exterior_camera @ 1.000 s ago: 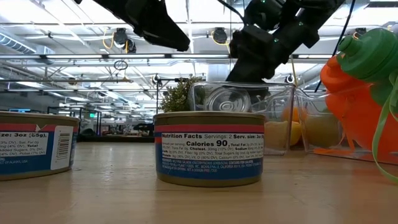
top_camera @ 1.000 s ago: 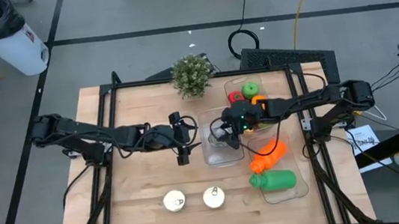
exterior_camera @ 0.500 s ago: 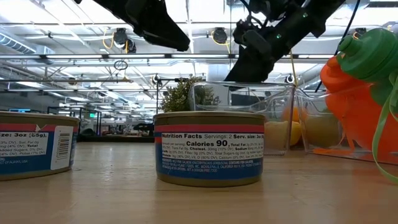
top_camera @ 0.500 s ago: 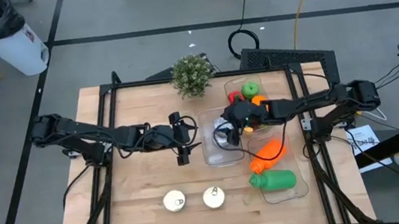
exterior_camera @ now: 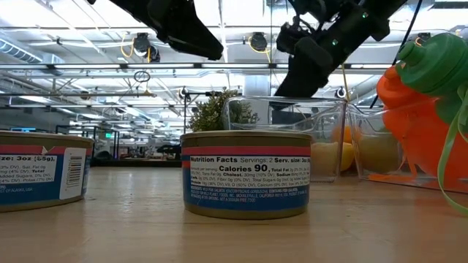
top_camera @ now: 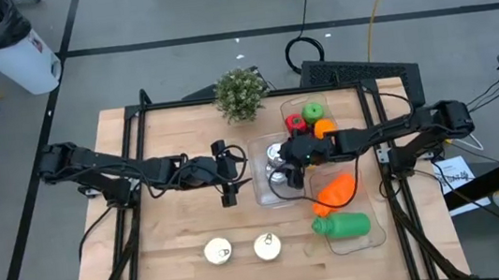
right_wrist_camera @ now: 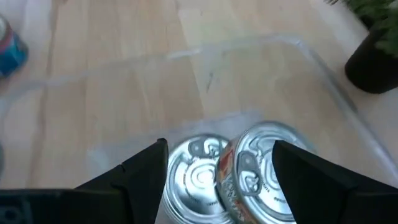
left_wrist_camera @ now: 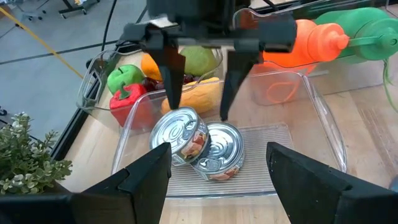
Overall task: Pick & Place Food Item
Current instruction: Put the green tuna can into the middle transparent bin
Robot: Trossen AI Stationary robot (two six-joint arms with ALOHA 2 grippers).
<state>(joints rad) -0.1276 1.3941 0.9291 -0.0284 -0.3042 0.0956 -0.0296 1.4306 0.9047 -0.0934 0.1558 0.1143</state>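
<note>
Two silver-topped cans lie in a clear container (top_camera: 265, 195) at mid-table. One can (left_wrist_camera: 181, 134) is tilted, its edge leaning on the flat can (left_wrist_camera: 219, 152). My right gripper (left_wrist_camera: 198, 112) hangs open just above them, its fingers on either side of where the two cans meet, touching nothing. My left gripper (top_camera: 227, 175) waits open to the left of the container, pointing at it. Two more cans (top_camera: 218, 251) (top_camera: 266, 245) stand on the wood near the front edge.
A second clear bin (top_camera: 295, 106) behind the container holds toy fruit and a red pepper. An orange bottle (top_camera: 335, 190) and a green bottle (top_camera: 342, 225) lie in a tray on the right. A potted plant (top_camera: 240, 94) stands at the far edge.
My right gripper has rolled about its own axis above the container and stayed open. In the low view, a can that stood on edge inside the container, showing its lid, has dropped out of sight behind the near can.
</note>
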